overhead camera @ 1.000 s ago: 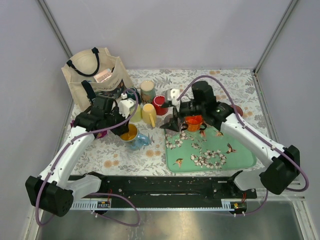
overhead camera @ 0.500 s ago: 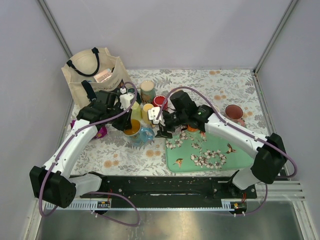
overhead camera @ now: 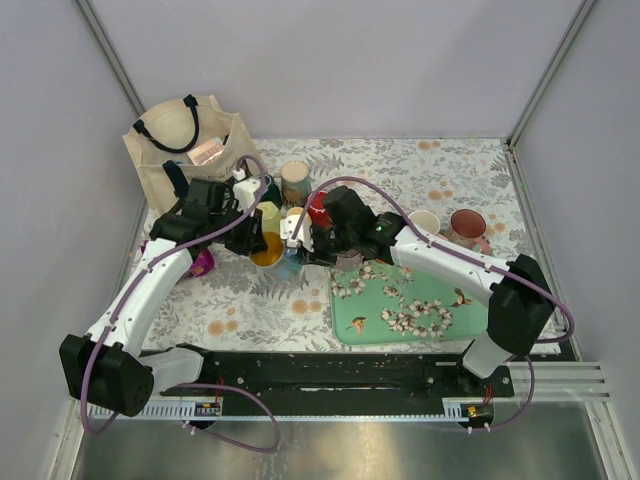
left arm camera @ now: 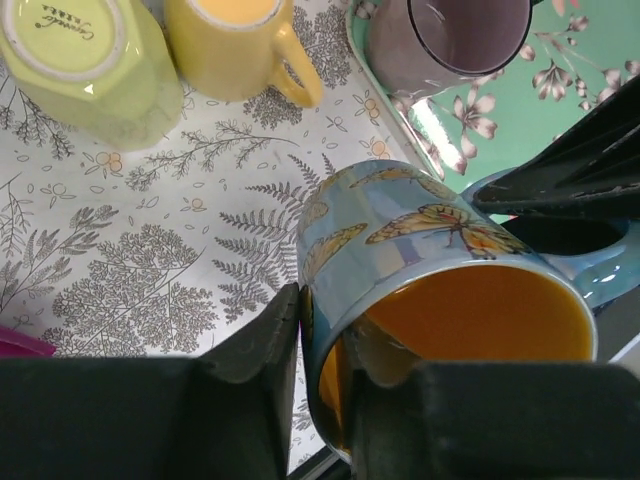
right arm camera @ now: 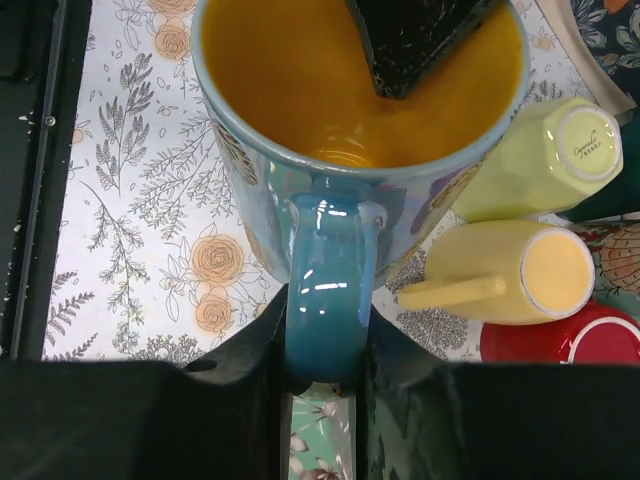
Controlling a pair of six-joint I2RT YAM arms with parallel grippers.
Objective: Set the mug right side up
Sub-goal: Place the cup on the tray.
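Where the two arms meet, just beyond the far-left corner of the green tray [overhead camera: 440, 310], hangs item one: butterfly mug [left arm camera: 430, 270], glazed blue outside, orange inside, one loop handle [right arm camera: 328, 290]. Position: over the floral bench [overhead camera: 420, 160], tilted, mouth turned partly upward and toward the left arm; whether its lower side touches the bench cannot be told.

Holds: left gripper [left arm camera: 322, 340] pinched on the rim wall, one finger inside the mouth, one outside; right gripper [right arm camera: 322, 345] clamped on the handle, a finger pressed to each flank of the loop.

Handling, judged: ceramic, rigid, moderately heavy for its size, brittle if dropped or knocked against neighbours. Glaze likely slick, so the rim pinch could slip as the mug rotates; the handle gives the surer purchase, since the loop blocks sliding sideways. Weight sits away from the handle, so expect the body to sag about that grip unless the clamp is firm. Best hold for uprighting: the handle, with the rim grip released once the base faces down, and a gentle set-down.

Neighbours: lime mug [left arm camera: 80, 60], upside down; yellow mug [left arm camera: 230, 45]; purple-grey mug [left arm camera: 450, 40] on the tray edge; red mug [right arm camera: 570, 345]; all near, so swing room is tight. Canvas tote [overhead camera: 190, 150] at far left.

Status, judged: mug not yet standing on its base; turn partway done.
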